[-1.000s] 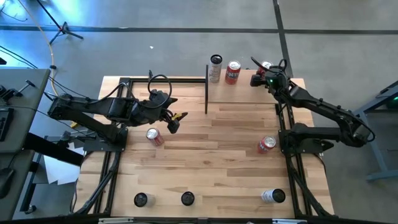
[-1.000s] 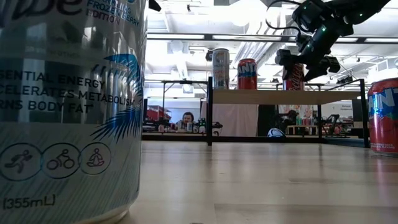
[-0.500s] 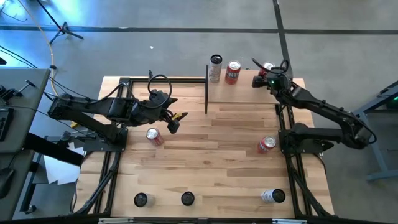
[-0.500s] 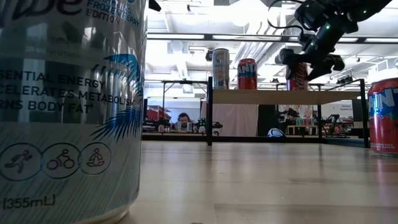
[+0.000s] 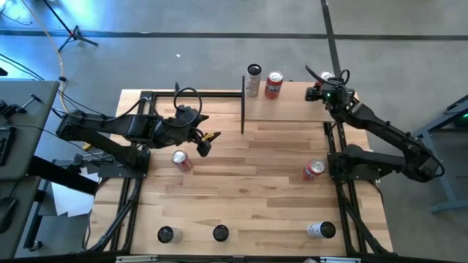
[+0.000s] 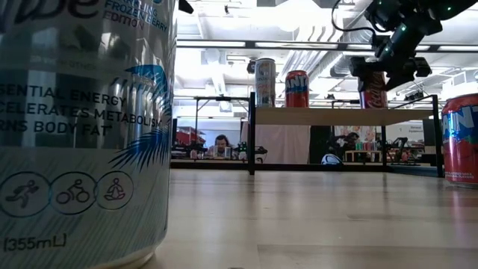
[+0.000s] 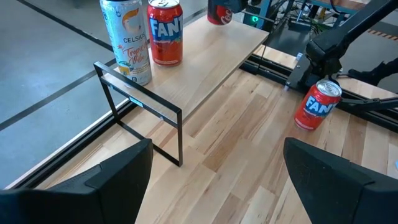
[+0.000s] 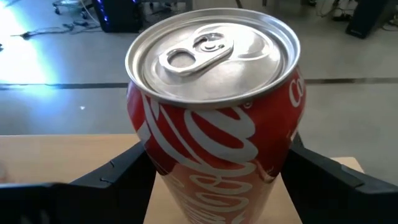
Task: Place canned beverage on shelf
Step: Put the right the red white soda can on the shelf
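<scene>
1. Red cola can with a silver pull-tab top (image 8: 214,118): it sits upright between the two dark fingers of the right gripper (image 5: 319,85), which pinch its sides, at the right end of the small pale wood shelf with thin black uprights (image 7: 211,62). An upright grip suits setting it down on its base.
2. Going left to right: the left gripper (image 5: 205,142) waits with fingers spread above the plank table (image 5: 248,183), near a red can standing upright. It holds nothing and probably stays clear of the shelf on purpose.
3. On the shelf's left end stand a tall silver can (image 5: 253,80) and a red Fanta can (image 5: 273,85), just beside each other; the free right end looks kept for the held can.
4. Further right, another red Fanta can (image 5: 313,169) lies on the table by the right arm's base.
5. Hard to tell: whether the held can's base already touches the board, since the gripper covers it from above and the low view (image 6: 373,88) shows it only small and far off. Its lower half is cut off in the right wrist view.
6. A big silver-blue can (image 6: 82,127) fills the low view's left, hiding the left arm.
</scene>
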Controlling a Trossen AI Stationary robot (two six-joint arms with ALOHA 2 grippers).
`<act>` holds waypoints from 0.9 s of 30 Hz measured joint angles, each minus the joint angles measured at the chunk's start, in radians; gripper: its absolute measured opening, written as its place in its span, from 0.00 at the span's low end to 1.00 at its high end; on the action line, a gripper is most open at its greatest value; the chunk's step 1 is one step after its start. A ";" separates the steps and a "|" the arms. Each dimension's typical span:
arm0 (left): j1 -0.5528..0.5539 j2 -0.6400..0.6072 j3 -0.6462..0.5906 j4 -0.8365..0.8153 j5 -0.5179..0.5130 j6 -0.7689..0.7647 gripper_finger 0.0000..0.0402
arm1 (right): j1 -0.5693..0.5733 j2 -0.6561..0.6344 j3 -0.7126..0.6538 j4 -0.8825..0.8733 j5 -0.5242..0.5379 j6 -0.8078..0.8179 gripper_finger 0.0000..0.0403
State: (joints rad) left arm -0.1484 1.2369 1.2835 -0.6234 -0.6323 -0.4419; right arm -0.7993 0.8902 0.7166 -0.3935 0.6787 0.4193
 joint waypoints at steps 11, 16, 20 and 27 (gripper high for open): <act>0.000 0.000 0.000 0.000 0.000 0.000 0.84 | -0.052 0.001 0.000 -0.008 -0.029 0.052 0.73; 0.000 0.000 0.000 0.000 0.000 0.000 0.84 | -0.054 0.002 0.000 -0.006 -0.029 0.062 0.73; 0.000 0.000 0.000 0.000 0.000 0.000 0.84 | -0.054 0.013 0.000 -0.006 -0.022 0.062 0.73; 0.000 0.000 0.000 0.000 0.000 0.000 0.84 | -0.052 0.033 0.000 -0.006 0.016 0.078 0.73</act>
State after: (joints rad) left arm -0.1482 1.2369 1.2835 -0.6235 -0.6323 -0.4419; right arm -0.8509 0.9234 0.7166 -0.3996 0.6949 0.4973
